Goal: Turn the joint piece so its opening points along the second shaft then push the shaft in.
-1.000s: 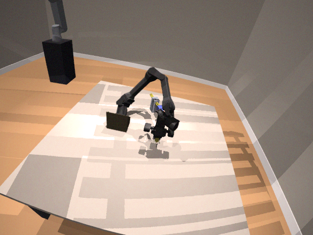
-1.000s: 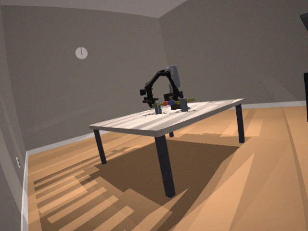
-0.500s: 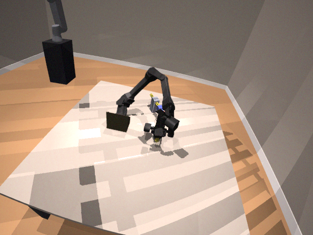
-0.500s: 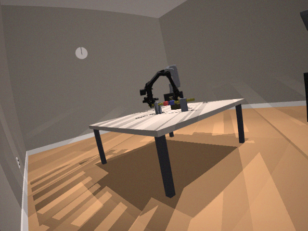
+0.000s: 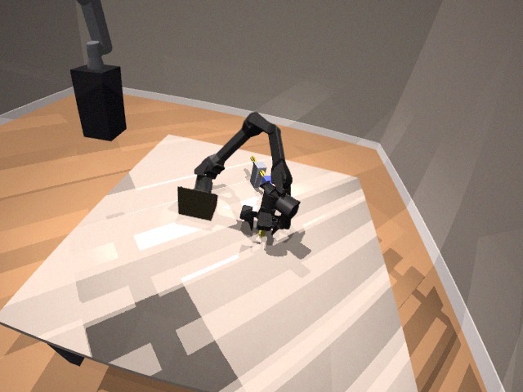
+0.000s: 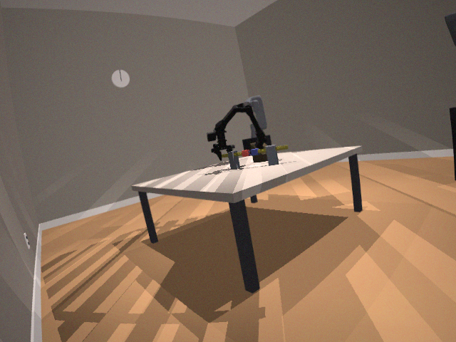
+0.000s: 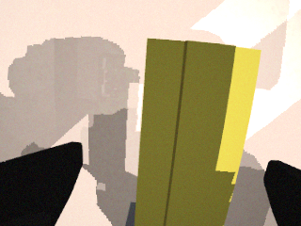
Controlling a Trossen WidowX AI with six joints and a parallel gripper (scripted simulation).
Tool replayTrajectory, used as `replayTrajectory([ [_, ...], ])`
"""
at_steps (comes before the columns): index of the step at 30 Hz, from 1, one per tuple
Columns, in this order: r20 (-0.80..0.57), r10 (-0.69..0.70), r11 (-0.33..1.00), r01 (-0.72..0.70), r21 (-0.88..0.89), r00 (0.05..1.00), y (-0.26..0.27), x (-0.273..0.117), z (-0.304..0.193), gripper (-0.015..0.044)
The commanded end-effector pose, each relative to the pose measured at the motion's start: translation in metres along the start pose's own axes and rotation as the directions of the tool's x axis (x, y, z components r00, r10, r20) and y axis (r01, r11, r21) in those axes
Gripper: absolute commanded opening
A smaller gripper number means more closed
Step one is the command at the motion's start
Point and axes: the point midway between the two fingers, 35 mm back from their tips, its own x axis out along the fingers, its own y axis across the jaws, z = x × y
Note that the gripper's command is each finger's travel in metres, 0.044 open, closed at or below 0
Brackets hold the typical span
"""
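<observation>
My gripper [image 5: 265,232] [image 6: 221,158] [image 7: 176,164] is open. Its black fingers stand apart on both sides of the second shaft [image 7: 188,104] [image 6: 224,155] [image 5: 261,233], a yellow bar with a groove, with gaps on both sides in the wrist view. The second shaft passes through its grey block [image 6: 234,160] toward the red joint piece [image 6: 245,152]. Beside the red piece is a blue part [image 6: 254,151] [image 5: 266,180] at the end of the first yellow shaft [image 6: 282,147] [image 5: 252,158], which runs through the other grey block [image 6: 272,156] [image 5: 256,175]. How far the second shaft sits in the opening cannot be told.
The pale table [image 5: 236,287] [image 6: 294,162] carries the blocks and a dark box-shaped piece [image 5: 196,203] at the arm's base. My forearm [image 5: 276,147] arches over and partly hides the shafts in the top view. A grey arm on a black pedestal [image 5: 100,103] stands off the table.
</observation>
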Motion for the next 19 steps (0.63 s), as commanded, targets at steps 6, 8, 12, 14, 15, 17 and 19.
replayTrajectory([
  [6,0.0,-0.002,1.0,0.002,0.0,1.0,0.0,0.0,0.0,0.044],
  [8,0.0,-0.002,1.0,0.002,0.0,1.0,0.0,0.0,0.0,0.044],
  [12,-0.002,-0.003,1.0,0.003,-0.001,1.0,0.0,-0.008,0.0,0.044],
  [14,-0.005,-0.005,1.0,0.005,-0.002,1.0,0.0,-0.025,0.0,0.044],
  [15,-0.005,-0.005,1.0,0.005,-0.002,1.0,0.0,-0.027,0.0,0.044],
  [17,-0.005,-0.005,1.0,0.005,-0.002,1.0,0.0,-0.027,0.0,0.044],
  [19,-0.006,-0.004,1.0,0.004,0.0,1.0,0.0,-0.037,0.0,0.044],
])
